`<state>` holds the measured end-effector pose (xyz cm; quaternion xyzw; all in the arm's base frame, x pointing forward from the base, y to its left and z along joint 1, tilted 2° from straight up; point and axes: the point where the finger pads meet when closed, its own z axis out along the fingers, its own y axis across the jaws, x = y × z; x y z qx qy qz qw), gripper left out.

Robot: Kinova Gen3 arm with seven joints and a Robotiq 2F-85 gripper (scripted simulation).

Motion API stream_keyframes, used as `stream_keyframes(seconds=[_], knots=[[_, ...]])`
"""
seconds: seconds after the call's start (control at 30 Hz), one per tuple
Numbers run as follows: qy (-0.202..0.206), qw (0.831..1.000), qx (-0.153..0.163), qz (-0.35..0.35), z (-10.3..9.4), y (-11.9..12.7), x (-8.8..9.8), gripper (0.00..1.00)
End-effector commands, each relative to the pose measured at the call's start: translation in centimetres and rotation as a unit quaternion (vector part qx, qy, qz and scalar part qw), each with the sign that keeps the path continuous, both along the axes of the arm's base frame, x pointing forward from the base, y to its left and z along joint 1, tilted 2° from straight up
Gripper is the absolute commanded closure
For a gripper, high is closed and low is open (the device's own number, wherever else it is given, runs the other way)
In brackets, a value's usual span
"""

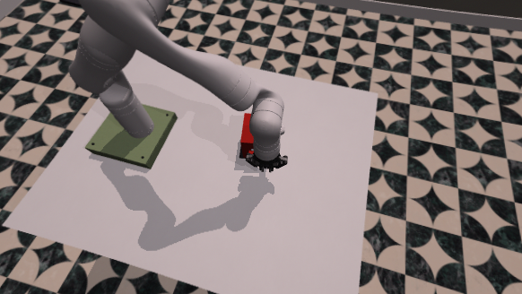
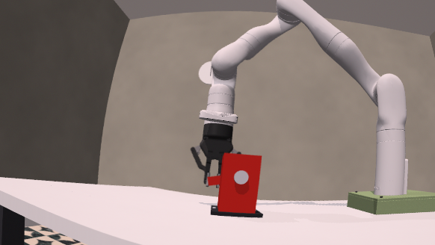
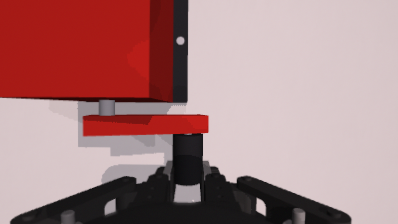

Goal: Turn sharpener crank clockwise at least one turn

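Note:
The red pencil sharpener [image 1: 246, 132] [image 2: 239, 194] [image 3: 75, 47] stands upright on its black base [image 2: 236, 214] near the middle of the white table [image 1: 291, 202]. In the wrist view its red crank arm [image 3: 145, 125] [image 2: 214, 180] hangs on a short grey shaft [image 3: 106, 107] and reaches out sideways from the body. The black knob [image 3: 187, 150] sits at the arm's far end. My gripper [image 3: 188, 172] [image 2: 208, 178] [image 1: 268, 163] points down beside the sharpener and is shut on the knob. In the top and exterior views the knob is hidden behind the fingers and wrist.
The arm's green mounting plate [image 1: 132, 136] [image 2: 389, 202] sits on the table, left of the sharpener in the top view. The arm arches over the sharpener from there. A patterned tile floor [image 1: 448, 134] surrounds the table.

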<state>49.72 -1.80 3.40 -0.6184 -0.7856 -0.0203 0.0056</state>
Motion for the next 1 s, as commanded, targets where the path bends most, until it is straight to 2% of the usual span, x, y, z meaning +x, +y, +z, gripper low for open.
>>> stream_keyframes(seconds=[0.0, 0.5, 0.97], knots=[[0.001, 1.000, 0.000, 0.000, -0.3, 0.0, -0.1, 1.00], [0.001, 1.000, 0.000, 0.000, -3.1, -0.4, -1.9, 1.00], [0.001, 1.000, 0.000, 0.000, -4.0, -0.7, -3.5, 1.00]])
